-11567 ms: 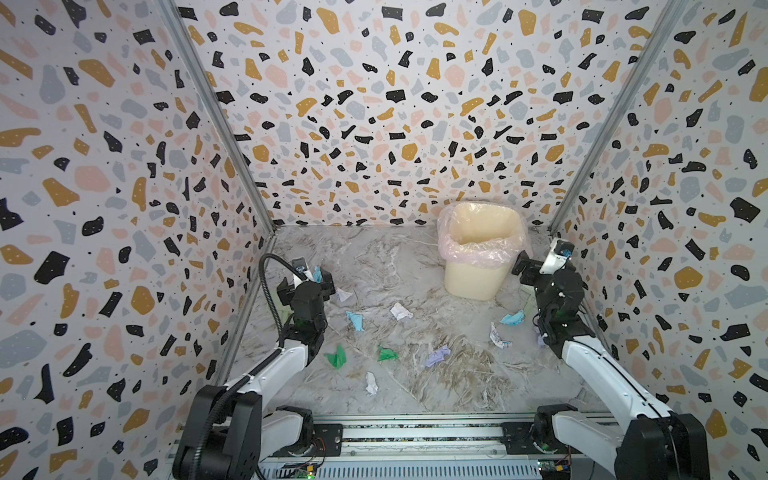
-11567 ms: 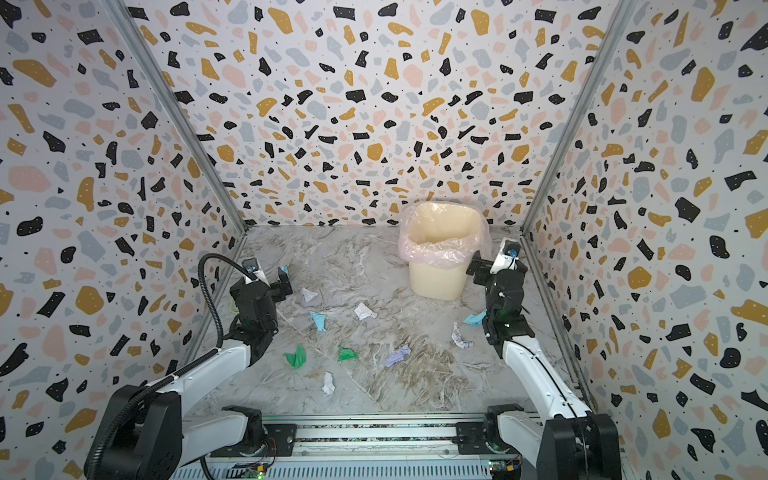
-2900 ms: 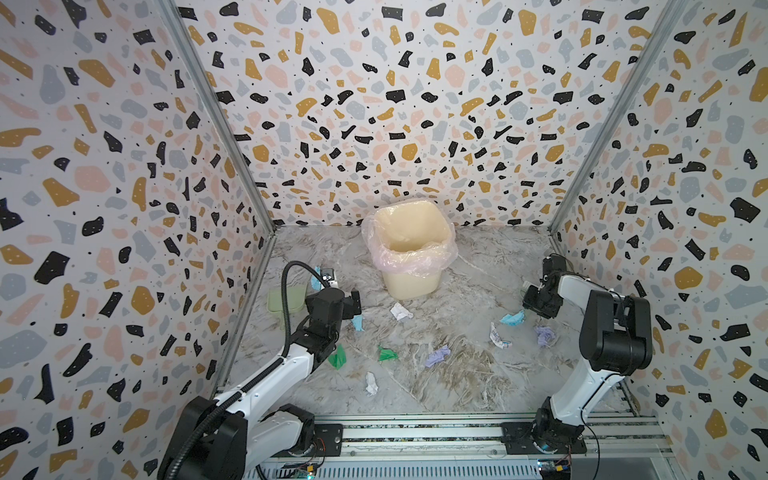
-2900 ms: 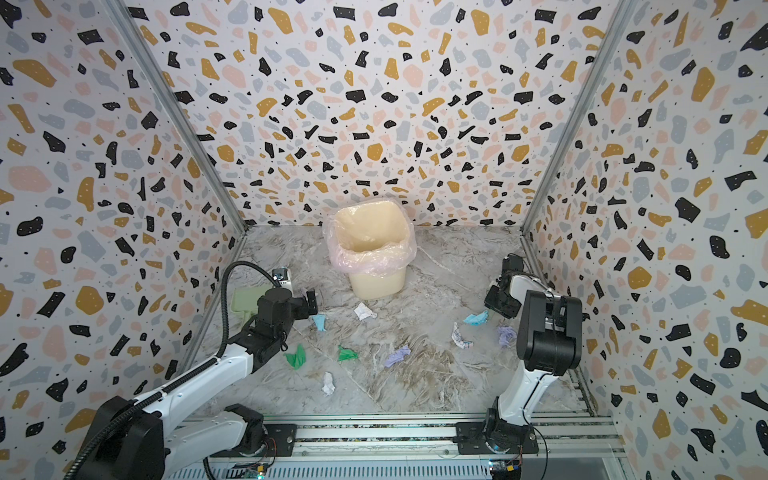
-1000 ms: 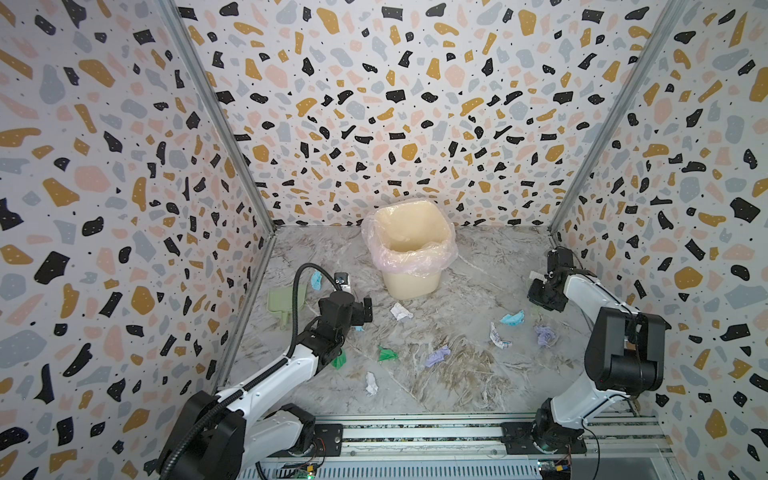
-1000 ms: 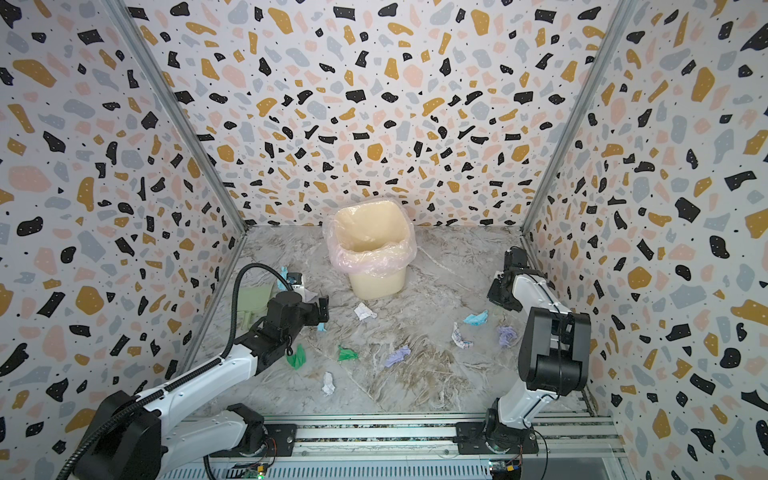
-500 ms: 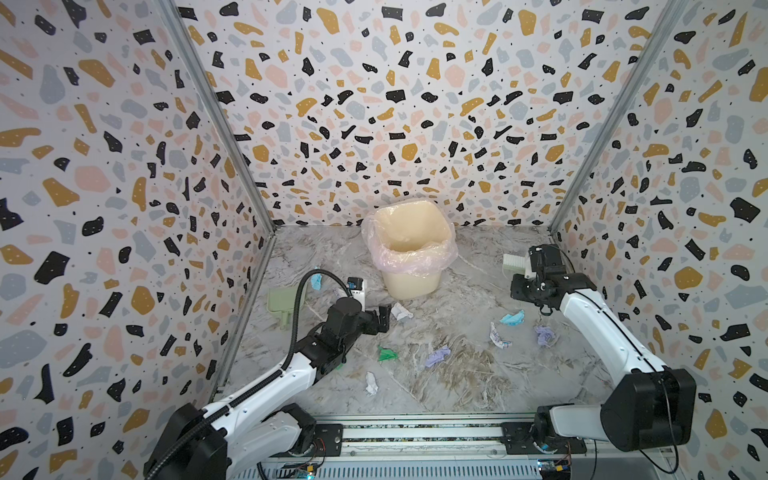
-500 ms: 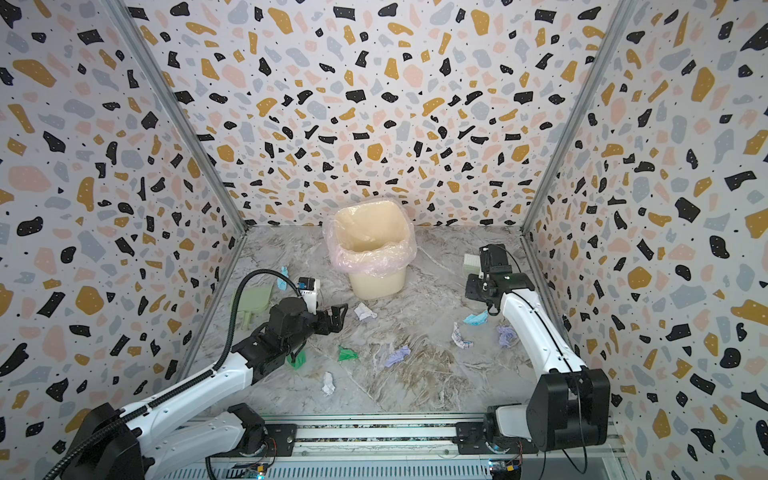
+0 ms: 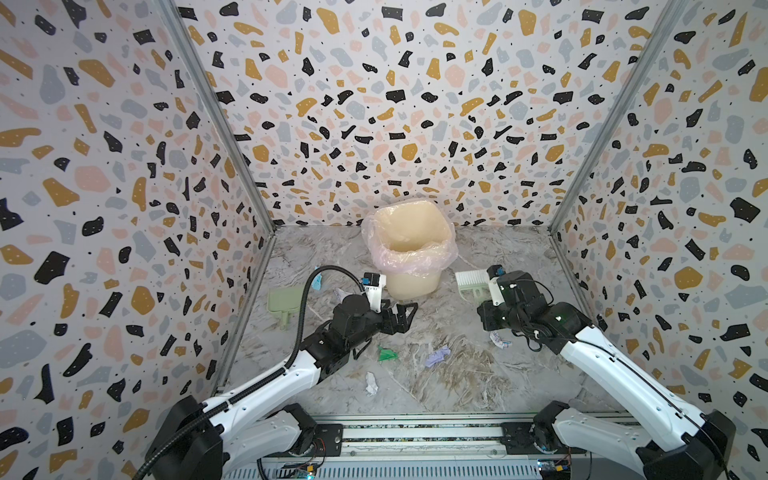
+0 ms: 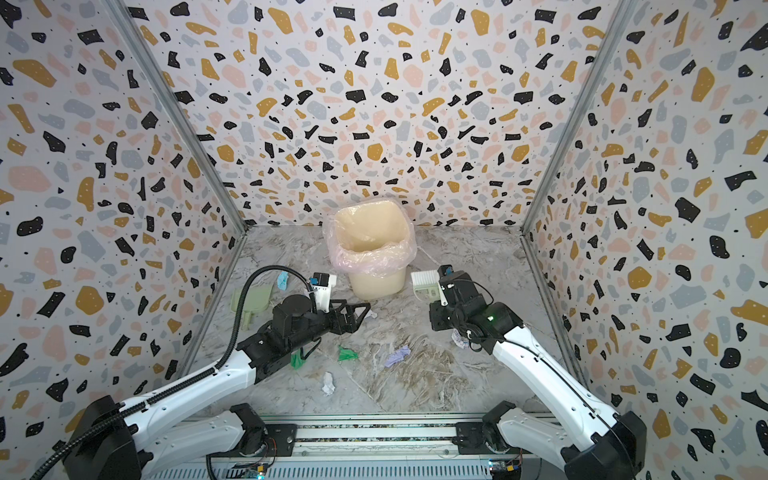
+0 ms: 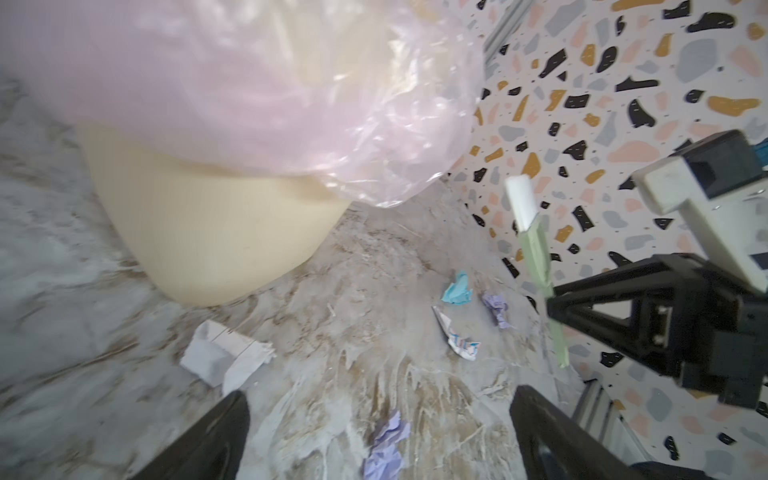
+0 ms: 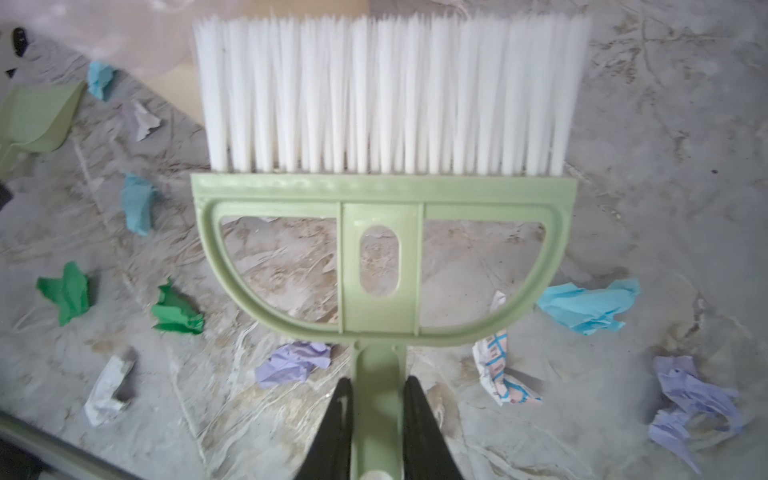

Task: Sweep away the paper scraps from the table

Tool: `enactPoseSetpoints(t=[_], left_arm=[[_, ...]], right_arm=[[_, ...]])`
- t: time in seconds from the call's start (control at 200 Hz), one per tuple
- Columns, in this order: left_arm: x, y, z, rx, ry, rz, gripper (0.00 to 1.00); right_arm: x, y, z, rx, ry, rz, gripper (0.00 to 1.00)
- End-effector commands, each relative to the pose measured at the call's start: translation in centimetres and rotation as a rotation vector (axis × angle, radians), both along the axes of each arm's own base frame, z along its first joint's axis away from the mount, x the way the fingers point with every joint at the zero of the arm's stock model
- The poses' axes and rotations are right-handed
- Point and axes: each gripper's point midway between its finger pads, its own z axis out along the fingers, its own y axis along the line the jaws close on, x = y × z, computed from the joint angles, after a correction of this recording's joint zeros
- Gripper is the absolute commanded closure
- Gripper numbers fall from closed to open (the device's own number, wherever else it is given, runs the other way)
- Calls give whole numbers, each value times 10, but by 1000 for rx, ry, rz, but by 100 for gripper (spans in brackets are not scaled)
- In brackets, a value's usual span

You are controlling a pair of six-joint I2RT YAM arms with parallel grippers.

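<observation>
Your right gripper [image 12: 378, 384] is clenched on the handle of the pale green brush [image 12: 382, 195]. The white bristles are lifted clear of the table [image 9: 457, 386] at about 2 o'clock from its middle, just beside the lined bin [image 9: 411, 286] at 12. I judge the step in hand is bringing the brush over to the open left gripper to hand it over. When you sweep, tip the bristles onto the marble before you pull, and work from the right wall inward so the paper scraps [image 12: 176, 311] gather rather than scatter.

Your left gripper [image 9: 401, 318] hangs with its jaws spread wide and empty. The dustpan [image 9: 283, 300] lies at 9 o'clock, well apart from it, and will need fetching.

In a top view a printed scrap [image 9: 498, 338] lies near the right jaws, at their 5 o'clock. A green scrap [image 9: 386, 354] lies at 6 o'clock of the left jaws. A lilac scrap [image 9: 436, 356] and a white scrap [image 9: 370, 383] lie toward the table's 6 o'clock.
</observation>
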Motion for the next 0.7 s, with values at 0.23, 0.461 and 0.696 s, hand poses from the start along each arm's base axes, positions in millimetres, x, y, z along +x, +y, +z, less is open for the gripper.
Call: enactPoseSetpoints(t=[0.23,0.461,0.696], left_arm=[[-16,-58,60,-208,-54,-192,1],[-20,-76,53,-223,3,-248,11],[-19,-93,62,-272,17,-282,36]], right_arm=[[-27,40,18,38,-45,52,100],[-36,55,33,84,-92,91,100],[-46,67,32,85,-105,144,100]])
